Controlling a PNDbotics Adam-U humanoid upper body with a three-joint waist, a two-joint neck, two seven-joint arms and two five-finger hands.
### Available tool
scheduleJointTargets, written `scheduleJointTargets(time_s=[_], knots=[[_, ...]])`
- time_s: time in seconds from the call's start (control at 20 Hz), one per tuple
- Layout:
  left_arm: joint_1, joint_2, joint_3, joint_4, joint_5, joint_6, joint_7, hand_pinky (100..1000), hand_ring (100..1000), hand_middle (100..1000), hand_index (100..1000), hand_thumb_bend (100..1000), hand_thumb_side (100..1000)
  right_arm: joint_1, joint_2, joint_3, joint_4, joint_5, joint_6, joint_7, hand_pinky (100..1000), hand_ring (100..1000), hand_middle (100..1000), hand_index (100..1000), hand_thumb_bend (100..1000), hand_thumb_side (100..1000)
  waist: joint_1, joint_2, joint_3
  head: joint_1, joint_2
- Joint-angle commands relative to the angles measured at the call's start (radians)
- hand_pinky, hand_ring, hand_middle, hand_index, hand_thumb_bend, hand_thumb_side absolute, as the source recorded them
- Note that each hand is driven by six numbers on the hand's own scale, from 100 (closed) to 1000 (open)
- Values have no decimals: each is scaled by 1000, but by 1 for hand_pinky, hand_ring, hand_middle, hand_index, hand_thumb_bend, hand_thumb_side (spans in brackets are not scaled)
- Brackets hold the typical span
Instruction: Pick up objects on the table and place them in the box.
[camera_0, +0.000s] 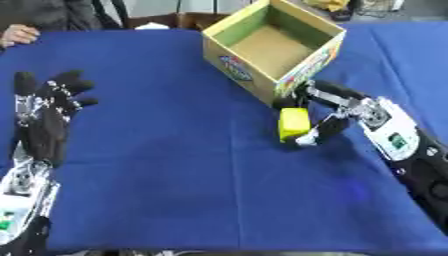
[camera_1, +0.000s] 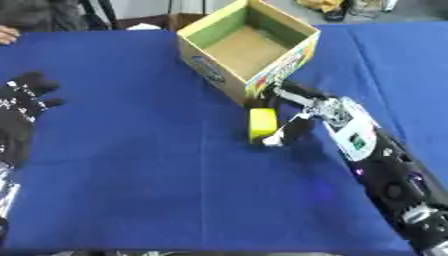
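My right robot hand (camera_0: 328, 112) has its fingers and thumb curled around a yellow block (camera_0: 293, 123), which sits just off its left side, at the fingertips, standing on end with its long axis roughly upright. I cannot tell whether the block's lower end rests on the blue worktop (camera_0: 175, 165) or is just clear of it. The open cardboard box (camera_0: 273, 47) stands directly beyond my right robot hand, its near corner almost touching the upper fingers, so I judge that the coming move is a lift up and forward over that near wall. The box interior shows only its bare brown floor; I see nothing in it.

My left robot hand (camera_0: 45, 112) is well away to the far left, fingers spread and pointing up, holding nothing. The right one is plainly the nearer to both block and box, so the placing falls to it.
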Motion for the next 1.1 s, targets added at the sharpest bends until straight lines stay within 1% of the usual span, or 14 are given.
scheduleJointTargets(time_s=[0.05,0.1,0.25,0.35,0.45,0.7,0.8,0.95,1.0,1.05,1.1], knots=[[-9,15,6,-15,0,-3,0,711,800,628,794,844,1000,-41,-68,-11,-73,-31,6,-25,499,636,342,435,294,356,-4,-19,0,6,3],[-9,16,6,-16,-1,-3,0,711,800,628,794,844,1000,-50,-85,-17,-91,-37,13,-34,499,635,341,436,366,323,-6,-19,0,8,3],[-11,17,4,-17,-1,-3,-1,711,800,627,794,844,1000,-80,-122,-39,-116,-36,37,-61,504,635,353,447,355,363,-9,-18,8,7,-1],[-20,11,-2,-17,0,-2,-6,710,800,627,793,846,1000,-101,-135,-58,-111,-19,54,-86,510,638,359,455,350,389,-12,-14,25,-2,-6],[-32,-1,-11,-18,2,-1,-13,710,800,627,793,847,1000,-126,-137,-83,-76,19,73,-115,512,641,365,461,359,399,-14,-8,50,-15,-15],[-62,-37,-34,-23,9,2,-35,710,800,626,793,850,1000,-183,-113,-159,66,105,104,-215,511,645,369,464,389,399,-19,16,131,-61,-51],[-72,-44,-42,-24,10,4,-44,710,800,626,793,848,1000,-199,-107,-180,118,136,111,-251,513,648,375,470,398,406,-21,25,165,-81,-63],[-82,-48,-48,-27,12,5,-51,711,800,626,793,846,1000,-212,-99,-199,177,182,112,-292,516,652,387,481,409,409,-22,36,201,-104,-79],[-84,-48,-49,-28,13,6,-52,711,800,626,793,846,1000,-214,-97,-201,192,199,109,-300,529,671,438,529,428,415,-21,40,210,-109,-84],[-84,-49,-49,-28,14,6,-53,711,800,625,793,844,1000,-214,-94,-202,203,218,105,-306,541,686,465,555,440,417,-20,43,214,-112,-88],[-84,-49,-48,-28,14,6,-53,710,800,625,793,843,1000,-214,-92,-200,210,240,100,-308,560,715,528,616,462,418,-19,46,217,-114,-90]])
